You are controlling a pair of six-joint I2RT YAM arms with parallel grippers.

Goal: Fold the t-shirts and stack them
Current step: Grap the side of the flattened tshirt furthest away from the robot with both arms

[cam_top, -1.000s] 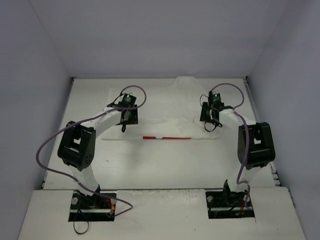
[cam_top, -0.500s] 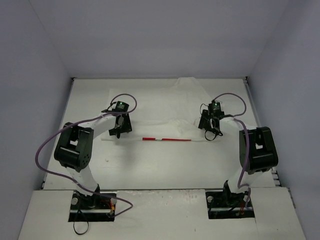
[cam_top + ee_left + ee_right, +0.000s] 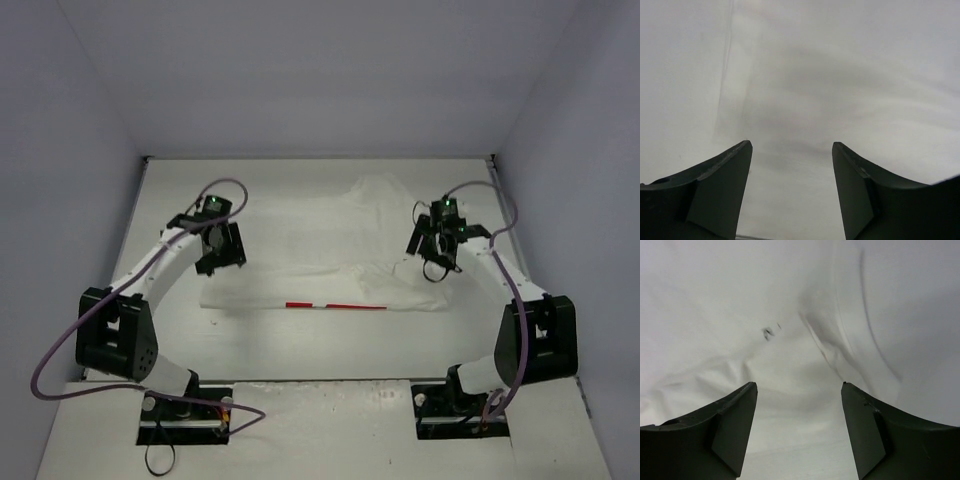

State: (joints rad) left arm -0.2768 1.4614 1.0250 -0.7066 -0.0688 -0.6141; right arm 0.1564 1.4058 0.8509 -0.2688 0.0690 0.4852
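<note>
**Item 1: t-shirt**. White, lying flat on the tabletop between the two arms. It is doubled over, so only a thin strip of its red print shows along the near edge. The left half lies smooth. The right half is rumpled and bunches toward the back. We judge it part-folded, with the print tucked inside to keep the bundle compact.

**Item 2: left tool**. Poised over the shirt's left end with its fingers well apart and nothing between them. Its wrist view shows only smooth cloth below.

**Item 3: right tool**. Poised over the shirt's right end, fingers likewise apart and empty. Creased fabric and a small dark mark lie beneath.

**Note.** We read the paired stations, one tool at each end, as set for taking matching edges together, so the next fold lands square. The wrinkled right side likely wants flattening first.
</note>
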